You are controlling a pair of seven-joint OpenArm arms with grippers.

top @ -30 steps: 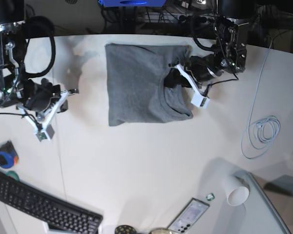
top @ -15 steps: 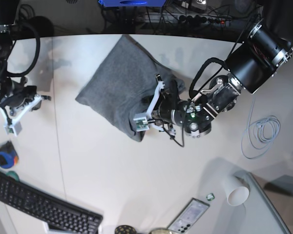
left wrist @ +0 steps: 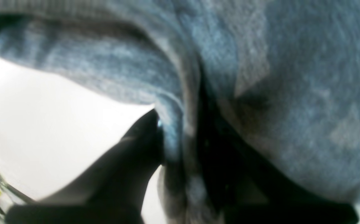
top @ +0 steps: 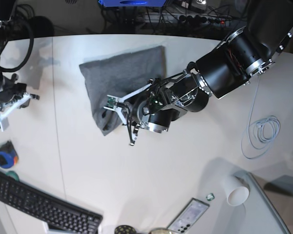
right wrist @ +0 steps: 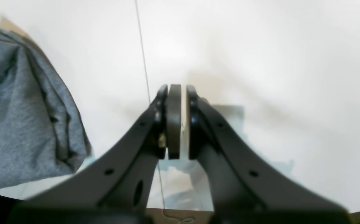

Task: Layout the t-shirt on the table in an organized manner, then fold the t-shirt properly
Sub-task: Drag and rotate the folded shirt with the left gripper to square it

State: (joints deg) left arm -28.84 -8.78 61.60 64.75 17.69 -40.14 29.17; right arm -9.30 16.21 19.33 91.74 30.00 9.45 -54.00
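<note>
- Left wrist view: the grey t-shirt (left wrist: 292,93) is filling most of the frame, close up and blurred. The left gripper (left wrist: 180,137) is pinching a thick fold of the cloth, with one dark finger (left wrist: 136,155) pressing on the fold from the left and the other finger lying dark against the cloth on the right. The white desk (left wrist: 43,118) is showing at the lower left.
- Right wrist view: the right gripper (right wrist: 176,102) is hanging over the bare white desk (right wrist: 261,62) with its fingers almost together and only a narrow slit showing between them; it is holding nothing. The t-shirt (right wrist: 21,124) is lying bunched at the left edge of the frame, well apart from this gripper. A thin dark seam (right wrist: 142,56) is running across the desk toward the gripper.
- Base view: the t-shirt (top: 122,78) is lying on the desk (top: 185,170) as a folded, slanted bundle toward the far edge. The left gripper (top: 116,108) is gripping the bundle at its near, lower corner, the arm reaching in from the right. The right gripper (top: 5,109) is sitting at the left edge of the desk, away from the shirt. A keyboard (top: 39,204), a white cup (top: 237,191) and a coiled white cable (top: 263,131) are lying on the desk.
</note>
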